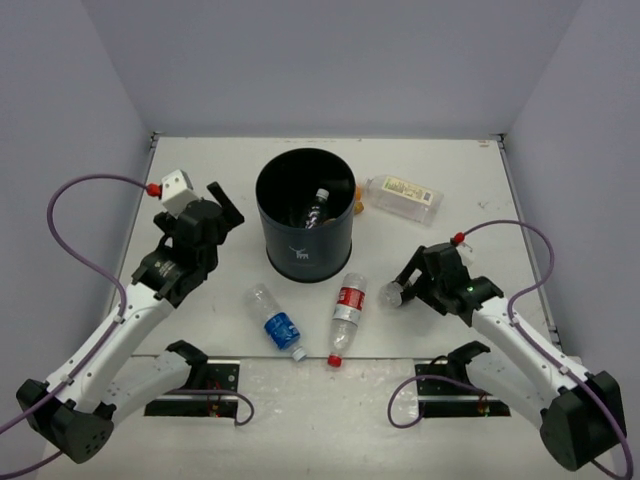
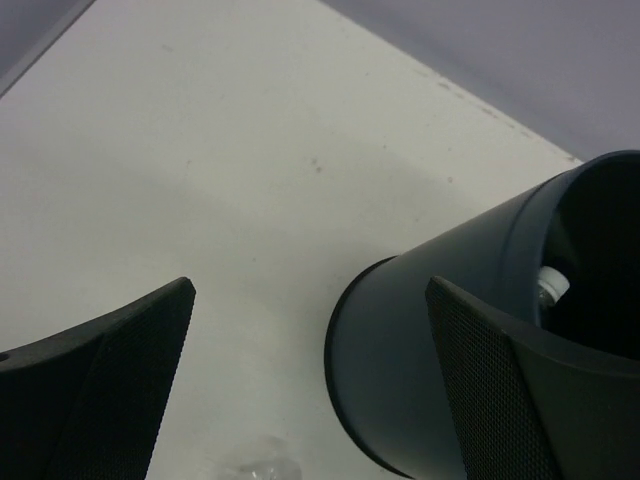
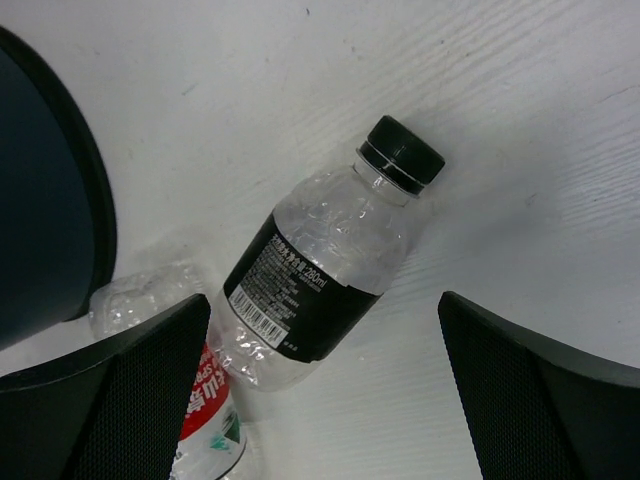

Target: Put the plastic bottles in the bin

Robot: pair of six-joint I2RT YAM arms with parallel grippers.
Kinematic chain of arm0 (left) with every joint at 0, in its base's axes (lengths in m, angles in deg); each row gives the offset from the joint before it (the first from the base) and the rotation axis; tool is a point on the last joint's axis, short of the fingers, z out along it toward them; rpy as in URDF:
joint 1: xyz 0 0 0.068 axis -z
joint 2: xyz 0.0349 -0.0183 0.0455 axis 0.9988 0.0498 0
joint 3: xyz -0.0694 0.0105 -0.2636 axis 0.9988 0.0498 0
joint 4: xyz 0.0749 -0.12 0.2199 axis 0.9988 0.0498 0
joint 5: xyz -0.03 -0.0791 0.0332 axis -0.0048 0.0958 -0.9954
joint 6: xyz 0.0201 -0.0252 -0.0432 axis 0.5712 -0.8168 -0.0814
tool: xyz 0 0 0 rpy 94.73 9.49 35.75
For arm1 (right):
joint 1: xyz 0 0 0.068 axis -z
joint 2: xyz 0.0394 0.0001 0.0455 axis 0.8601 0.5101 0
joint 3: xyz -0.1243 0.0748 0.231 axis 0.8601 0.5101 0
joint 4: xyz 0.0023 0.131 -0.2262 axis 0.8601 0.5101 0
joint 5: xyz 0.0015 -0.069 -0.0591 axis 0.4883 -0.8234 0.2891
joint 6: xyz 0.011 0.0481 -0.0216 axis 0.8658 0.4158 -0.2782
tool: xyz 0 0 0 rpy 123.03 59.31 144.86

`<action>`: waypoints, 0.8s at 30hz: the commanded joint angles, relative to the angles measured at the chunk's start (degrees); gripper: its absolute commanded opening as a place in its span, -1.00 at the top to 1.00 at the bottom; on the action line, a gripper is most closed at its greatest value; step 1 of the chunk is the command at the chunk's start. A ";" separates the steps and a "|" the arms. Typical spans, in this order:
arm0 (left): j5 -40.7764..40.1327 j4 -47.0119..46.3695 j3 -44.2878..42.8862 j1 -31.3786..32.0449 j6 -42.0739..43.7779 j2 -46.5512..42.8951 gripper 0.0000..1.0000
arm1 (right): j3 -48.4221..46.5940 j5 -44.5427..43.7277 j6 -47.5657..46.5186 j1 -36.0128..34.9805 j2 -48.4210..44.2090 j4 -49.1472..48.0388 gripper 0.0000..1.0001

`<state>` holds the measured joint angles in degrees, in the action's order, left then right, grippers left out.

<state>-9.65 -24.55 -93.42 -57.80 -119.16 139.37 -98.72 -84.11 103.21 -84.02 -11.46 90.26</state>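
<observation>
Right gripper (image 3: 325,298): jaws wide, empty, poised over the black-capped bottle (image 3: 320,270) lying mid-frame
Left gripper (image 2: 310,285): wide, empty; bin (image 2: 390,370) at its lower right
Handling: likely light, thin-walled, crushable, slick; grip the labelled waist crosswise
Others: red-label bottle (image 1: 346,305), blue-label bottle (image 1: 277,322) lower centre, below the bin

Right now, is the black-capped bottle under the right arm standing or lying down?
Lying down: in the right wrist view the black-capped bottle rests on its side on the table, cap on.

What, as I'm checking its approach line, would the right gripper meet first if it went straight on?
Most likely the black-capped bottle, lying centred between the fingers of the open right gripper; how far off it lies is unclear.
</observation>
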 commanded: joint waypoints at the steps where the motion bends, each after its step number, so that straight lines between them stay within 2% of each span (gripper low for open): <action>1: -3.40 5.30 2.57 0.10 -9.27 -2.27 -1.00 | 0.25 2.40 3.69 0.17 7.71 -6.06 -0.97; 7: -1.66 9.54 4.35 0.10 -11.85 -0.34 -1.00 | -0.63 0.84 7.41 0.17 14.79 -7.55 -0.97; 9: -1.76 11.78 4.59 0.11 -12.84 0.44 -1.00 | -0.16 0.23 8.23 0.17 15.68 -8.19 -0.89; 14: -0.66 13.16 6.75 0.17 -13.59 -0.14 -1.00 | 0.76 -3.15 9.60 0.17 12.67 -8.74 0.00; 16: -0.20 13.19 7.54 0.13 -13.85 -0.65 -1.00 | 0.17 -5.06 7.87 0.17 9.25 -8.58 0.14; 18: 0.32 13.19 8.14 0.10 -13.85 -1.98 -1.00 | -1.44 -7.27 3.84 0.17 5.05 -8.66 0.23; 21: 1.27 12.76 9.00 0.12 -13.34 -3.41 -1.00 | -5.90 -10.44 -3.09 0.24 -1.35 -9.75 0.21; 24: 2.14 12.61 9.62 0.13 -13.41 -4.17 -1.00 | -11.78 -9.60 -11.20 0.20 -4.86 -13.96 0.21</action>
<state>-7.75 -11.43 -84.59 -57.80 -131.00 136.92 -101.52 -89.24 103.25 -84.01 -11.24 83.22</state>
